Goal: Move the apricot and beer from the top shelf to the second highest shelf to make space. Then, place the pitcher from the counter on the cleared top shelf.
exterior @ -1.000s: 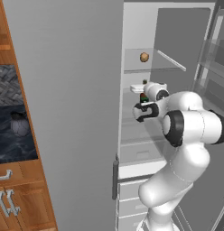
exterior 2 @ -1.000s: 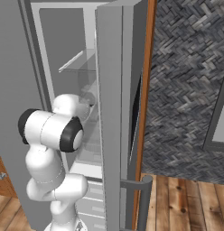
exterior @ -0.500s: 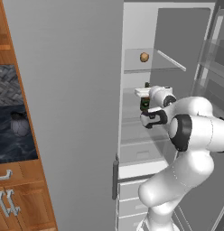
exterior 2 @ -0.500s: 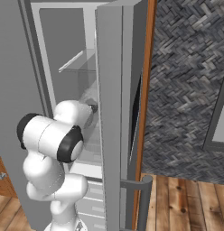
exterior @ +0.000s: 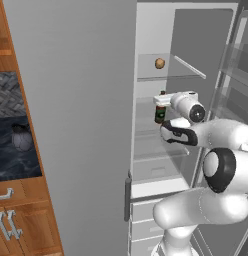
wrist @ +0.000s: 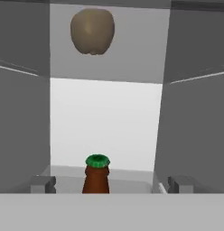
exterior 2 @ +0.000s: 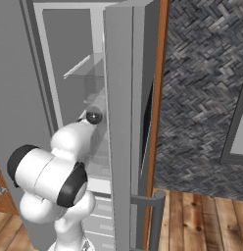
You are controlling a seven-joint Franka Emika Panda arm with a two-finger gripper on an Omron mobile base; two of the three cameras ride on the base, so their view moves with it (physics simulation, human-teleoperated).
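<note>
The apricot (exterior: 159, 63) lies on the top shelf (exterior: 188, 67) of the open fridge; the hand view has this apricot (wrist: 92, 30) high up. One level down, the beer (exterior: 160, 112) stands upright on the second highest shelf (exterior: 146, 128). My gripper (exterior: 162, 101) is open in front of the bottle, not gripping it. In the hand view the green-capped beer (wrist: 96, 175) rises between the two spread fingertips (wrist: 41, 183) of the gripper (wrist: 111, 184). Far left, the smoky pitcher (exterior: 21, 137) sits on the dark counter (exterior: 11, 160).
The fridge's grey side wall (exterior: 81, 125) stands between the counter and the shelves. The open fridge door (exterior 2: 128, 122) with its handle (exterior 2: 155, 215) flanks my arm on the right. Lower glass shelves and drawers (exterior: 146, 220) sit below.
My elbow has swung right and lower, and the open jaws have drawn back from the beer. The beer stays upright on its shelf; the apricot has not moved.
</note>
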